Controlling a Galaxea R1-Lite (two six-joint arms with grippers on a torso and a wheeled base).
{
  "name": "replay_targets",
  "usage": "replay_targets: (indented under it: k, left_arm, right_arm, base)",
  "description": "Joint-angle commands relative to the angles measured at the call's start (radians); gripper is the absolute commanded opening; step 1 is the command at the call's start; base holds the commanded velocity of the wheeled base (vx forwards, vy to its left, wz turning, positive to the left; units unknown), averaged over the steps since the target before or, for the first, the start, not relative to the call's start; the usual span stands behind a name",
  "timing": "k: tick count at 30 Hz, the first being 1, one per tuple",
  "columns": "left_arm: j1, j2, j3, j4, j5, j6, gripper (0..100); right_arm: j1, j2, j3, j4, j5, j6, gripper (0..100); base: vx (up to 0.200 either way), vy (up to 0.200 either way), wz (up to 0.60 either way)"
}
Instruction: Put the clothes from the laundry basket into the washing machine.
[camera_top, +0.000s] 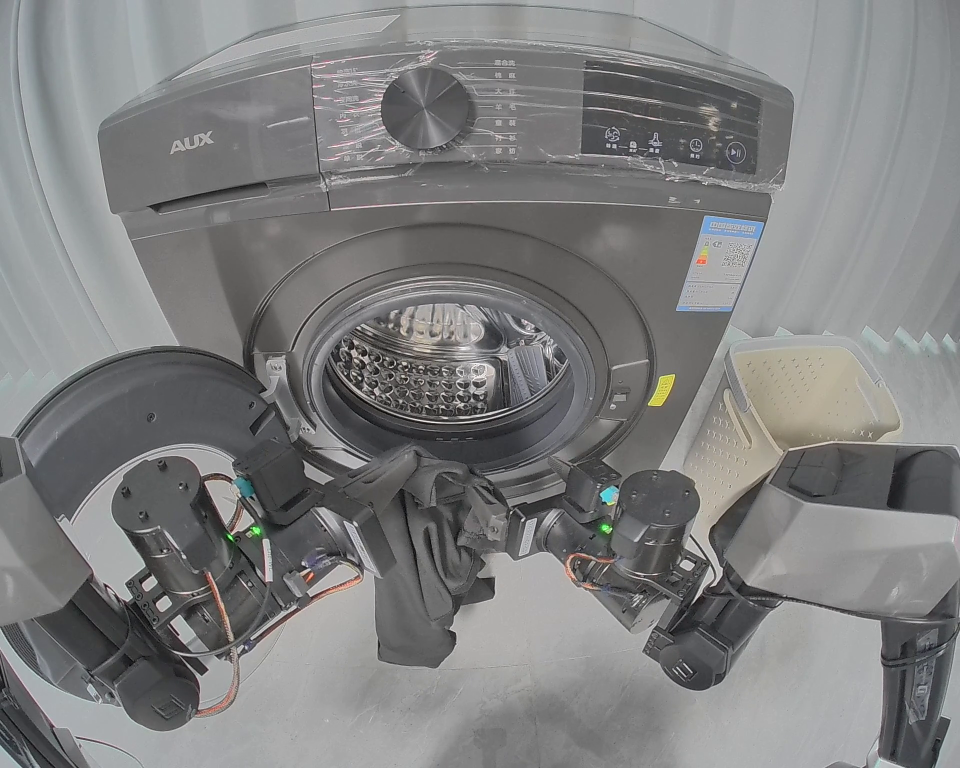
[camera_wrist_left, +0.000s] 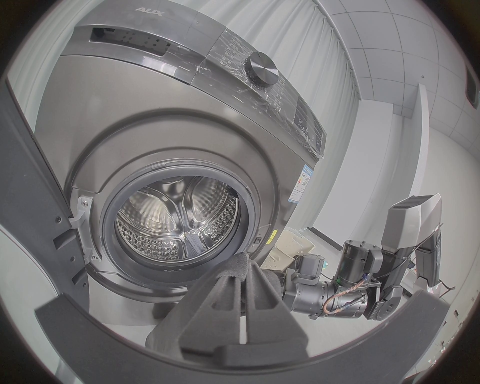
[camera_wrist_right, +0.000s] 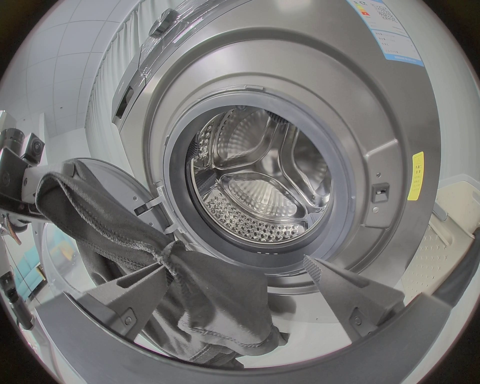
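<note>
Getting the dark garment (camera_top: 425, 570) over the lip of the washing machine (camera_top: 450, 370) wants the left pincer (camera_wrist_left: 242, 261) — pinching it — leading farther in, while the spread right pincer (camera_wrist_right: 236, 256) sheds its draped fold.

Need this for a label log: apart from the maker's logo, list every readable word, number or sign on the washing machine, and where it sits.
No text reads, apart from that logo on the washing machine drawer front.
Print around the dial: too small.
Display: symbols, no legible words.
Blue label, upper front: too small.
Yellow sticker by the door opening: blurred.
</note>
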Motion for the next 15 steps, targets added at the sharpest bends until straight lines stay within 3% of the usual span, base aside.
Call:
replay_targets:
  k: [1, 6, 7, 15]
  left_arm:
    - [0.0, 0.001, 0.0, -0.001, 0.0, 0.0, 0]
    - [0.0, 0.002, 0.0, -0.001, 0.0, 0.0, 0]
    - [0.0, 0.002, 0.0, -0.001, 0.0, 0.0, 0]
    - [0.0, 0.004, 0.002, -0.001, -0.002, 0.0, 0]
  right_arm:
    - [0.006, 0.028, -0.017, -0.003, 0.001, -0.001, 100]
    - [0.008, 0.034, -0.026, -0.011, 0.013, 0.001, 100]
    - [0.009, 0.037, -0.028, -0.011, 0.017, 0.001, 0]
    - [0.032, 0.03, -0.025, -0.02, 0.019, 0.004, 0]
  base:
    - [0.0, 0.0, 0.0]
    - [0.0, 0.0, 0.0]
    - [0.0, 0.0, 0.0]
    - [0.0, 0.0, 0.0]
